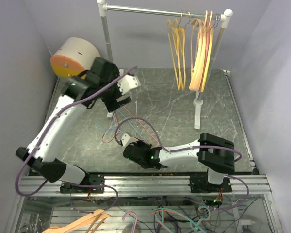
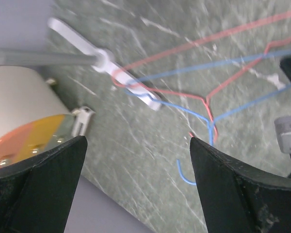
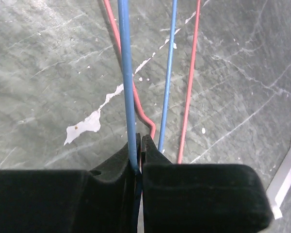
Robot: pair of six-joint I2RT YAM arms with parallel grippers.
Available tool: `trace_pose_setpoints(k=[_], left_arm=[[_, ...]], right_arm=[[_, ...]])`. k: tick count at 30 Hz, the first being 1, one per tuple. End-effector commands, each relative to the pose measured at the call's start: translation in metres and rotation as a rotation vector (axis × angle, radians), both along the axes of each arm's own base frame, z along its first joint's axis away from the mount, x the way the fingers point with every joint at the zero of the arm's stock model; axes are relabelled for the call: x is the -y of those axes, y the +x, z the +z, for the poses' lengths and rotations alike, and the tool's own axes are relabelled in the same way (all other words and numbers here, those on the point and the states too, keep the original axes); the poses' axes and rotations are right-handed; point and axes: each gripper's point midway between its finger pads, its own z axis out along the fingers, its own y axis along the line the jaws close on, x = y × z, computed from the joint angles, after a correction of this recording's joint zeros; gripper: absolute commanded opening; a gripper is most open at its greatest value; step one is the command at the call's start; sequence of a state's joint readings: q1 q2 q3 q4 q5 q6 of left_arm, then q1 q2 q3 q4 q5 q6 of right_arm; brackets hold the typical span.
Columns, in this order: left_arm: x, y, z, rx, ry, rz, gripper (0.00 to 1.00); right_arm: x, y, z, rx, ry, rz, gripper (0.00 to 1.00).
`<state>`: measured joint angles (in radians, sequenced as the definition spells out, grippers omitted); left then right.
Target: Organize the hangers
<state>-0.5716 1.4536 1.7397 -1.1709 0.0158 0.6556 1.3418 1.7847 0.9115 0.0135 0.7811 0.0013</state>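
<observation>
Hangers (image 1: 196, 53), yellow, hung on the rail (image 1: 150, 9), far right; red and blue wire hangers (image 1: 136, 121) lay on the bench (image 1: 184, 111), undone. Your right tool (image 3: 139, 145) clamped the blue hanger (image 3: 126, 73); your left tool (image 2: 138, 165) gaped.

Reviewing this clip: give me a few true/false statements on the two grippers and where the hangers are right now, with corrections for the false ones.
1. The right gripper is shut on a blue wire hanger. True.
2. The left gripper clamps a red wire hanger. False: it is open and holds nothing; the red wire hanger lies on the table.
3. Yellow and peach plastic hangers hang on the rail. True.
4. The plastic hangers hang at the rail's left end. False: in the top view they hang toward its right end.
</observation>
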Motion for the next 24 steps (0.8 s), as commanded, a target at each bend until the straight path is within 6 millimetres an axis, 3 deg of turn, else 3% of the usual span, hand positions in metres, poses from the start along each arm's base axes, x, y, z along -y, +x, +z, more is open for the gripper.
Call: trace_pose_setpoints(k=[1, 3, 5, 6, 9, 13, 17, 21, 24], left_arm=[[-0.004, -0.007, 0.101, 0.243, -0.237, 0.097, 0.99], [-0.027, 0.008, 0.158, 0.418, -0.377, 0.296, 0.99], [-0.067, 0.026, 0.204, 0.554, -0.515, 0.532, 0.99], [-0.092, 0.031, 0.222, 0.639, -0.538, 0.659, 0.99], [-0.126, 0.025, 0.253, 0.776, -0.628, 0.861, 0.99], [-0.158, 0.011, 0.262, 0.862, -0.691, 1.053, 0.99], [-0.201, -0.01, 0.269, 0.984, -0.666, 1.251, 0.99], [-0.247, -0.043, 0.27, 1.09, -0.672, 1.507, 0.99], [-0.254, -0.057, 0.271, 1.084, -0.704, 1.517, 0.99]], right_arm=[[0.0, -0.01, 0.024, 0.006, 0.026, -0.017, 0.0], [-0.002, -0.013, 0.036, 0.012, 0.057, -0.024, 0.0], [0.0, -0.014, 0.053, 0.02, 0.086, -0.06, 0.0], [0.007, -0.013, 0.06, 0.035, 0.096, -0.09, 0.0], [0.018, -0.007, 0.094, 0.098, 0.154, -0.167, 0.0], [0.025, -0.003, 0.122, 0.143, 0.22, -0.217, 0.0], [0.011, -0.003, 0.149, 0.126, 0.312, -0.214, 0.0], [-0.013, 0.0, 0.201, 0.12, 0.47, -0.242, 0.0], [-0.024, 0.015, 0.239, 0.133, 0.59, -0.302, 0.0]])
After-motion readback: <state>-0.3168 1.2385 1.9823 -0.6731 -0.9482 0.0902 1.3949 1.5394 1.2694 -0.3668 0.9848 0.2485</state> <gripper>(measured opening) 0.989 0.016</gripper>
